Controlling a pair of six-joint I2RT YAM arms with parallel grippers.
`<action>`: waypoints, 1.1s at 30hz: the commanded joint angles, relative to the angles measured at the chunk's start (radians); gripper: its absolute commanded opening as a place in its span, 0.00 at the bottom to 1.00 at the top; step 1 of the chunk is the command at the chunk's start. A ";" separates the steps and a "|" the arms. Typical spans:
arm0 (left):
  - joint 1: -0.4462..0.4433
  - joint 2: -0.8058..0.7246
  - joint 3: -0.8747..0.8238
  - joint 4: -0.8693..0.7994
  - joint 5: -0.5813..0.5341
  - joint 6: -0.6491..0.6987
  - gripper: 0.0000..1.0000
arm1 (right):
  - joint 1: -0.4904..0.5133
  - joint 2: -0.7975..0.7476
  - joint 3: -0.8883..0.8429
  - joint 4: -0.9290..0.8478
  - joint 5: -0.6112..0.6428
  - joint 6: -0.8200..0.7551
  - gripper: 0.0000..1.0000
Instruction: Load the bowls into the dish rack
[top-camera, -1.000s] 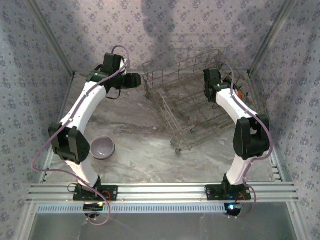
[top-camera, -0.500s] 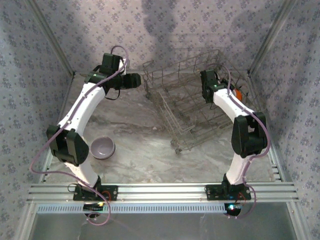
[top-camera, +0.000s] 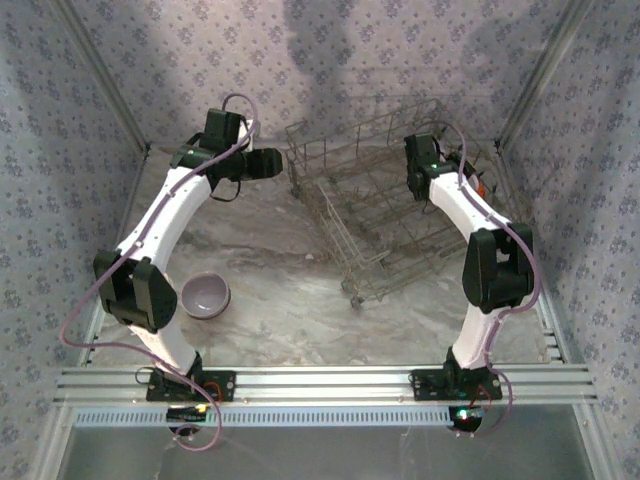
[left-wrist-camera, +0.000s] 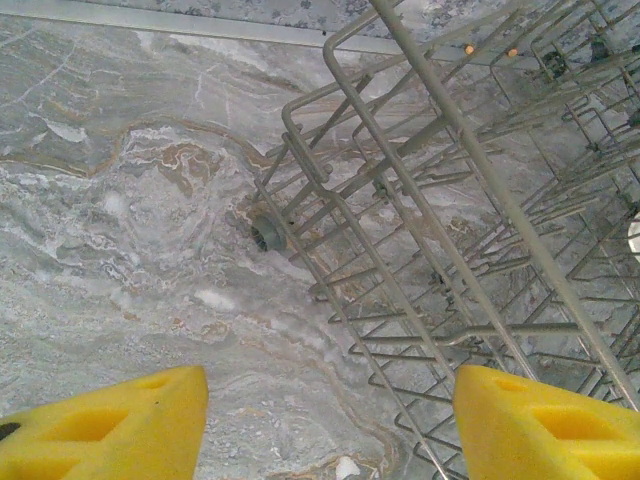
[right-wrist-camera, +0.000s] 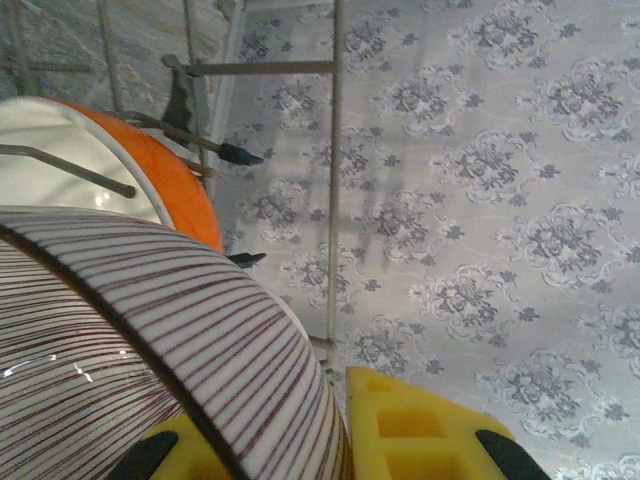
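The grey wire dish rack (top-camera: 375, 215) stands tilted at the back of the table. My right gripper (top-camera: 421, 172) reaches into its far right part. In the right wrist view that gripper (right-wrist-camera: 340, 440) is shut on the rim of a white bowl with thin brown stripes (right-wrist-camera: 150, 340). Just behind it an orange bowl with a white inside (right-wrist-camera: 175, 185) stands among the rack wires (right-wrist-camera: 335, 150); a bit of orange bowl (top-camera: 479, 186) peeks out beside the right arm. A lavender bowl (top-camera: 205, 296) sits on the table at the near left. My left gripper (top-camera: 268, 161) hangs open and empty by the rack's left corner (left-wrist-camera: 450, 200).
The marble tabletop (left-wrist-camera: 130, 230) lies bare under my left gripper (left-wrist-camera: 325, 430), beside a rack foot (left-wrist-camera: 268, 233). Patterned walls close in the back and both sides (top-camera: 330, 60). A metal rail (top-camera: 320, 382) runs along the near edge.
My right wrist has shifted slightly over the rack's far right side, still gripping the striped bowl. The left arm has hardly moved.
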 joint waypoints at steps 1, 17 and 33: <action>0.010 -0.043 -0.013 0.036 0.018 0.003 0.66 | -0.021 -0.003 0.027 0.003 0.082 -0.032 0.00; 0.014 -0.050 -0.037 0.053 0.025 -0.002 0.66 | -0.006 0.015 0.012 0.086 0.094 -0.121 0.00; 0.023 -0.075 -0.078 0.101 0.069 0.001 0.67 | 0.040 0.007 0.053 0.045 0.132 -0.124 0.00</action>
